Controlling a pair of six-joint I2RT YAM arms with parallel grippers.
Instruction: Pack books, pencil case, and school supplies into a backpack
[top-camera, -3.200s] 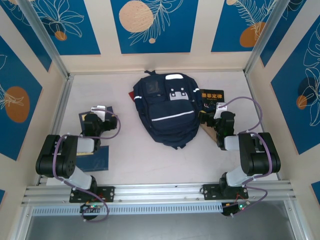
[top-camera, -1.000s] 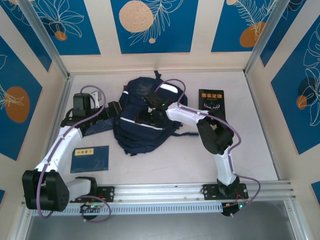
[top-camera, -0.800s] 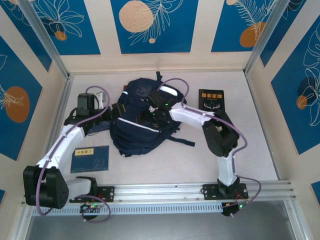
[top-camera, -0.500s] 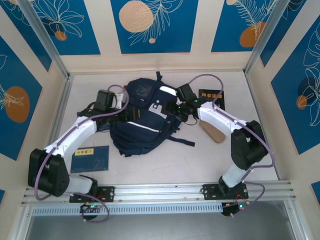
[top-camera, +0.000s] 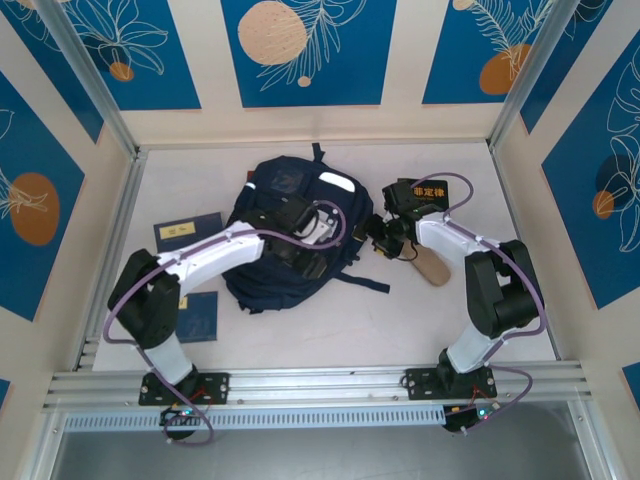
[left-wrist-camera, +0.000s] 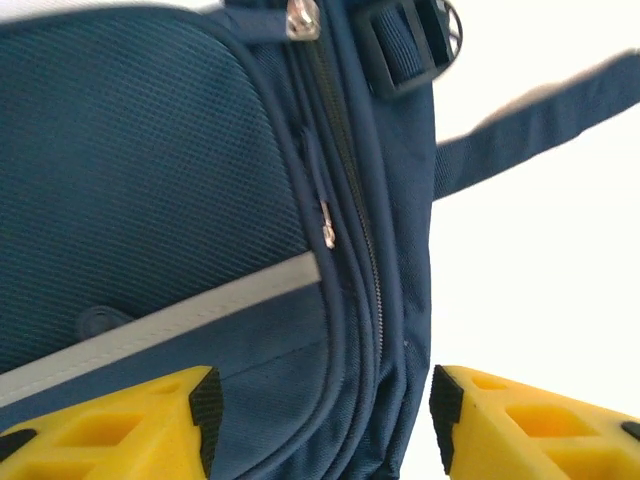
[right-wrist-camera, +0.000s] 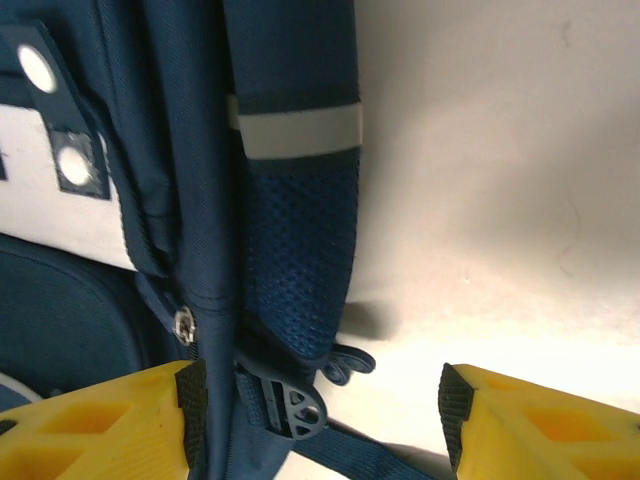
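L arm (top-camera: 215, 246), R arm (top-camera: 447, 238): wht links, blk joints | cables (top-camera: 108, 315): purple | pincer fingers (left-wrist-camera: 110, 425): yellow, blk pads (left-wrist-camera: 206, 410)

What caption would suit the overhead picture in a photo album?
Both arms reach the navy backpack, left gripper and right gripper open, books lying beside it.

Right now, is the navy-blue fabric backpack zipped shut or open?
Shut where visible: zipper on the navy-blue fabric backpack runs closed, no gap.

Overhead view; both wrist close-ups on backpack (top-camera: 275, 190)
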